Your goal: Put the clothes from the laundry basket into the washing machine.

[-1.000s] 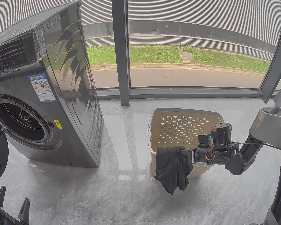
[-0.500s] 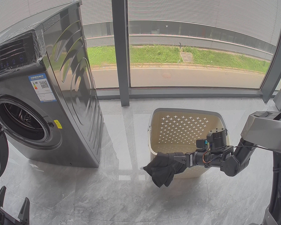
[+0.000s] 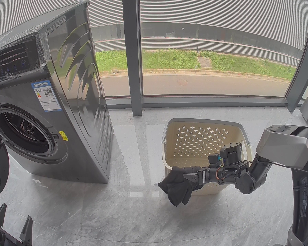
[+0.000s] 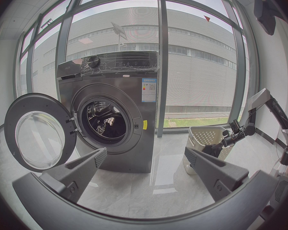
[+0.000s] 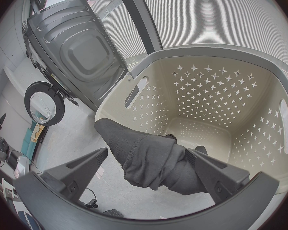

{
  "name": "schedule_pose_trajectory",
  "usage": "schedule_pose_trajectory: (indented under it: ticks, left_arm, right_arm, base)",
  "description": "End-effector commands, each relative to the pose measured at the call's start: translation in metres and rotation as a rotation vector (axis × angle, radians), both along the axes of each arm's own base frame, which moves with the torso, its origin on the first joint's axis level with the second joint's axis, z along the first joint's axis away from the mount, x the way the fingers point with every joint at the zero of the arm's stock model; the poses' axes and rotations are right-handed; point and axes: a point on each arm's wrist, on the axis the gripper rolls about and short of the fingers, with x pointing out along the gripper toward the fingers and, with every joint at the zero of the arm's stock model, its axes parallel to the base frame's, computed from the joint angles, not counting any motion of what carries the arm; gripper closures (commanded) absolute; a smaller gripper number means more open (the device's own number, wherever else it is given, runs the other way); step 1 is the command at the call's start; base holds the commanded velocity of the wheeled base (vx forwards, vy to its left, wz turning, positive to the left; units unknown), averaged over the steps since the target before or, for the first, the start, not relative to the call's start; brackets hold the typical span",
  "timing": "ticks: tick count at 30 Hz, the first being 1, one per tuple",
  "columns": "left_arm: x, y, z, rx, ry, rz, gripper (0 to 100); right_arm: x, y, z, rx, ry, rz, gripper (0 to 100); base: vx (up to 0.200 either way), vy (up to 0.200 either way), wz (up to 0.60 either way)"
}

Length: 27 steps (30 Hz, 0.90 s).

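Pale marble floor (image 3: pixel 133 219) runs up to a wall of tall windows (image 3: pixel 212 35), with grass and a road beyond the glass. On my left stands the grey washing machine (image 3: pixel 58 120). Its round door (image 4: pixel 38 131) is swung wide open and the drum (image 4: pixel 105 123) is exposed. Something dark with a pale patch lies inside the drum, too small for me to name. Well apart from the machine, toward my right and near the windows, sits the cream laundry basket (image 3: pixel 203 123), its walls pierced with star-shaped holes.

My right gripper (image 3: pixel 191 177) is held out low over the near edge of the basket, on the side that faces the machine. Its jaws are spread wide and are not pinching. The dark grey garment (image 3: pixel 177 188) is bunched and wrapped over one finger (image 5: pixel 214 173). A tongue of the cloth reaches across the gap toward the other finger, and I cannot tell whether it touches that one. In the head view the garment hangs off my gripper tip outside the basket wall, between the basket and the machine but much nearer the basket.

My left gripper (image 3: pixel 16 212) sits low on my left, facing the machine's open front, its jaws spread apart.
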Motion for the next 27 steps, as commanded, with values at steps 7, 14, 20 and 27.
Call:
schedule_pose_trajectory:
  ticks: [7,14,20,27]
  left_arm:
    - [0.000,0.000,-0.005,0.001,0.000,0.000,0]
    - [0.000,0.000,-0.005,0.001,0.000,0.000,0]
    - [0.000,0.000,-0.005,0.003,0.000,0.001,0]
    - [0.000,0.000,-0.005,0.015,0.001,0.004,0]
  right_arm:
    - [0.000,0.003,-0.002,0.001,-0.003,0.007,100]
    - [-0.002,0.002,0.004,0.006,-0.023,0.011,100]
    - [-0.013,-0.003,0.032,0.043,-0.109,0.009,100]
    - [-0.056,-0.015,0.123,0.138,-0.389,-0.038,100]
  base:
    - [0.000,0.000,0.00]
    - [0.000,0.000,0.00]
    - [0.000,0.000,0.00]
    - [0.000,0.000,0.00]
